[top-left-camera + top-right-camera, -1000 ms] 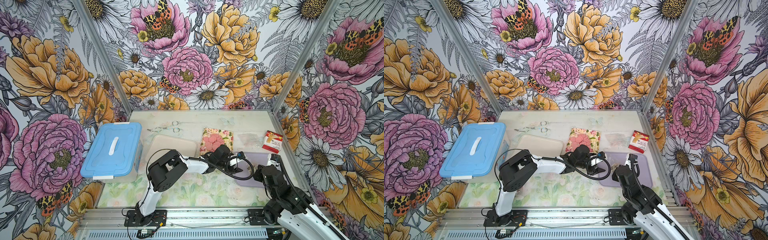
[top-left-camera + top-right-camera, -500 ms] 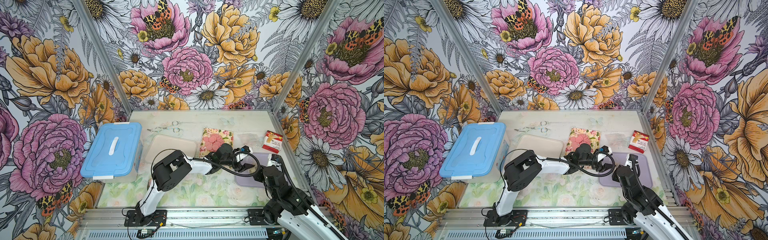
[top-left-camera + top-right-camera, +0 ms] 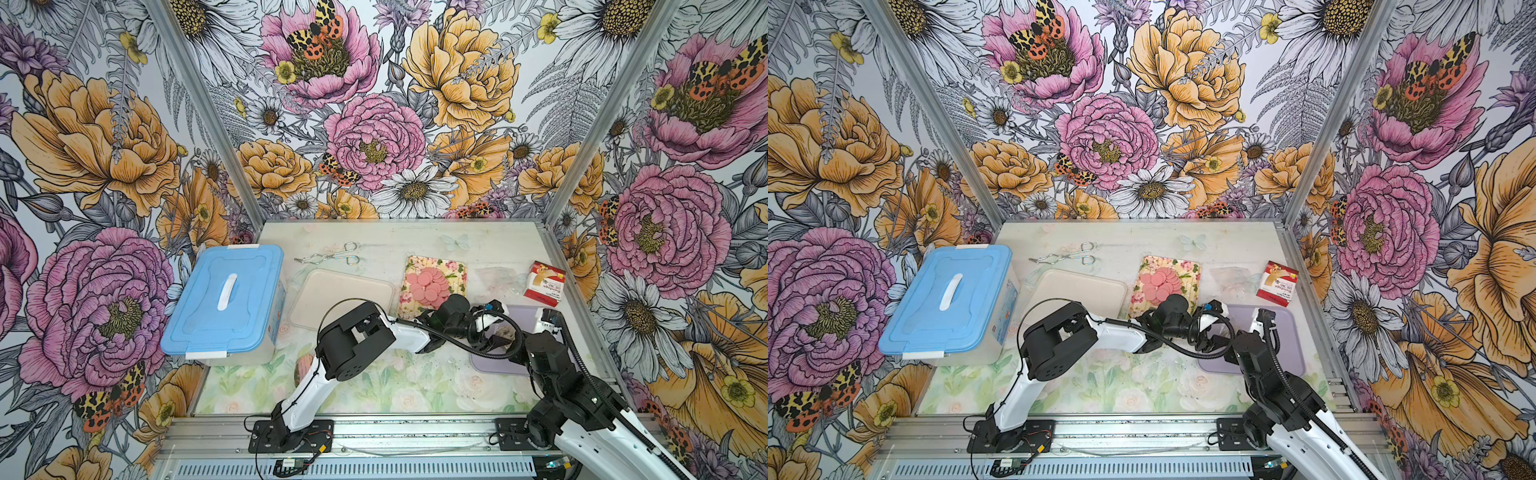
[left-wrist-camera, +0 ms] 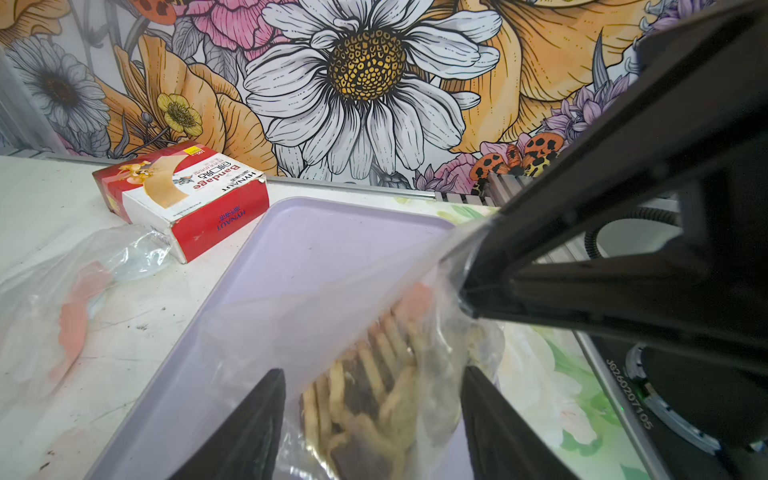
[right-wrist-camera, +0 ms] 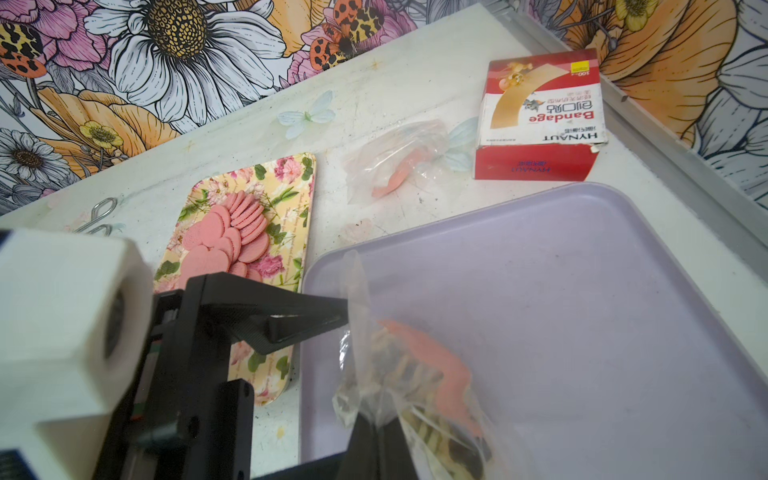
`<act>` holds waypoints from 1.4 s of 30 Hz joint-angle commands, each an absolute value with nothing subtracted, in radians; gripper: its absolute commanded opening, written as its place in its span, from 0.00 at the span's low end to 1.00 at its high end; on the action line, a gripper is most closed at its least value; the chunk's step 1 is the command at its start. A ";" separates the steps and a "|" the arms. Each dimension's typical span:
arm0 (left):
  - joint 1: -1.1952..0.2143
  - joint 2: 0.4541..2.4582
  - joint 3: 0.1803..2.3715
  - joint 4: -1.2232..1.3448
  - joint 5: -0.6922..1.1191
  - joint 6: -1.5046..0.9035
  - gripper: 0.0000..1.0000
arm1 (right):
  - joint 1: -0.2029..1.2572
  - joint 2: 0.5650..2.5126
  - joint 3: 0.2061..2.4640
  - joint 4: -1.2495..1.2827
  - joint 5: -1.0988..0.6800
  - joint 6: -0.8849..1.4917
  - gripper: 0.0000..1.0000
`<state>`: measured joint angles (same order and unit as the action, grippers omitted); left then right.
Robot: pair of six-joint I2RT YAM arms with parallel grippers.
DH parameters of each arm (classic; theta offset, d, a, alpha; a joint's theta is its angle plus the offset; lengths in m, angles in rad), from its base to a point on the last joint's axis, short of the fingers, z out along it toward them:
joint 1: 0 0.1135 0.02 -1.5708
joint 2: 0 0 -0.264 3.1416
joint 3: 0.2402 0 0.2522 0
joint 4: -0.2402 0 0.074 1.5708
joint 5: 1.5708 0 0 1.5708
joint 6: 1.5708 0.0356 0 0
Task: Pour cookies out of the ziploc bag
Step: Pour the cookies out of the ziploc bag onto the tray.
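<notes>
right claw is pinching the bag edge; left claw is gaping wide around it. cookies are sitting inside, over the tray. I'd be gripping low and tipping the mouth down slowly.

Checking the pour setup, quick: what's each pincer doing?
Left pincer: open, jaws straddling the clear plastic ziploc bag of beige and brown cookies.
Right pincer: shut on that bag.
</notes>
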<state>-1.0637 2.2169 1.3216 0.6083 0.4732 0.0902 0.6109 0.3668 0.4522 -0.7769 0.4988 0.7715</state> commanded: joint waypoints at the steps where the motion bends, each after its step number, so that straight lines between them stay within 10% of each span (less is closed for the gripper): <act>1: -1.077 2.231 1.350 0.635 0.471 0.081 0.60 | 0.608 0.351 0.450 -0.750 0.502 0.761 0.00; 6: -1.076 2.230 1.353 0.657 0.439 0.066 0.30 | 0.607 0.339 0.448 -0.750 0.492 0.758 0.00; 17: -1.072 2.169 1.291 0.689 0.407 0.082 0.01 | 0.608 0.345 0.445 -0.750 0.499 0.759 0.00; 25: -1.089 2.124 1.281 0.647 0.333 0.158 0.00 | 0.609 0.339 0.444 -0.752 0.510 0.769 0.00; 31: -1.153 2.093 1.230 0.701 0.114 0.352 0.00 | 0.609 0.329 0.438 -0.755 0.518 0.788 0.25; 39: -1.178 2.088 1.058 1.088 0.039 0.347 0.00 | 0.607 0.298 0.429 -0.756 0.541 0.790 0.26; 42: -1.133 2.153 1.211 0.838 0.021 0.329 0.00 | 0.607 0.323 0.437 -0.755 0.545 0.797 0.26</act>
<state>-1.1725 2.1407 1.1194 0.8448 0.0658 0.3622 0.6090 0.3107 0.4412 -0.7685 0.5186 0.7864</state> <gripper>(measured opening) 0.047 0.259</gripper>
